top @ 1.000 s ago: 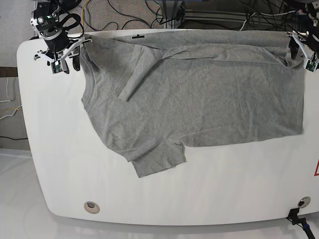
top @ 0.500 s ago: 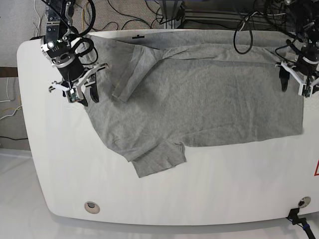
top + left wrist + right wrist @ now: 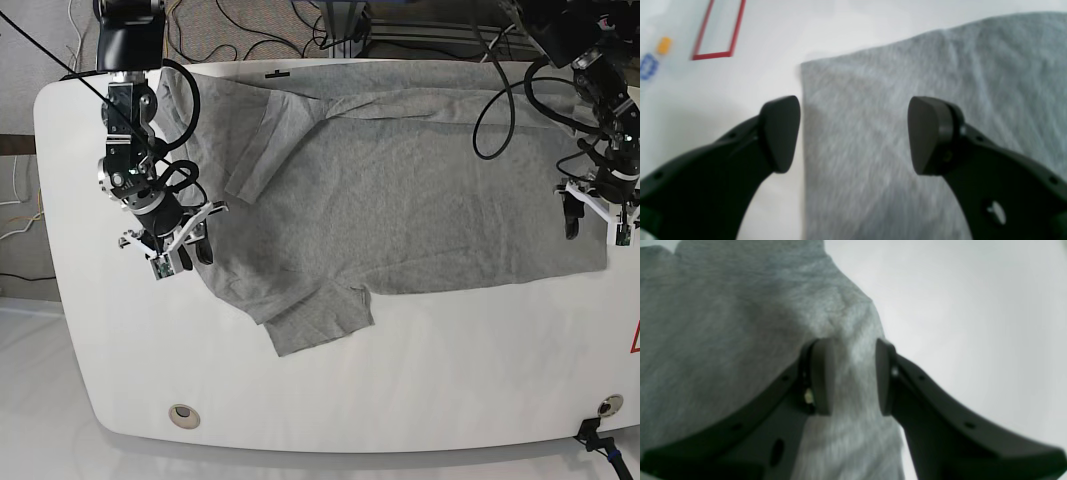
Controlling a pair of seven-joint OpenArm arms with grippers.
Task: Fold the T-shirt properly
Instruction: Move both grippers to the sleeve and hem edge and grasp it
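The grey T-shirt (image 3: 400, 190) lies spread flat on the white table (image 3: 450, 380), collar end at the left, one sleeve folded over near its top left. My right gripper (image 3: 183, 250) is at the shirt's left edge above the lower sleeve. In the right wrist view the right gripper (image 3: 852, 376) stands open with its jaws narrowed, and a ridge of shirt fabric (image 3: 723, 323) lies below the pads. My left gripper (image 3: 592, 222) is at the shirt's right hem. The left gripper (image 3: 853, 133) is wide open and straddles the hem edge of the shirt (image 3: 923, 66).
Dark cables (image 3: 260, 30) lie on the floor behind the table's far edge. Two round holes (image 3: 183, 415) (image 3: 608, 405) sit near the front edge. A red-outlined label (image 3: 718, 30) is on the table just beyond the shirt's right corner.
Both arms have moved from the table's far corners toward the front along the shirt's side edges. The right gripper's jaws have narrowed above the fabric.
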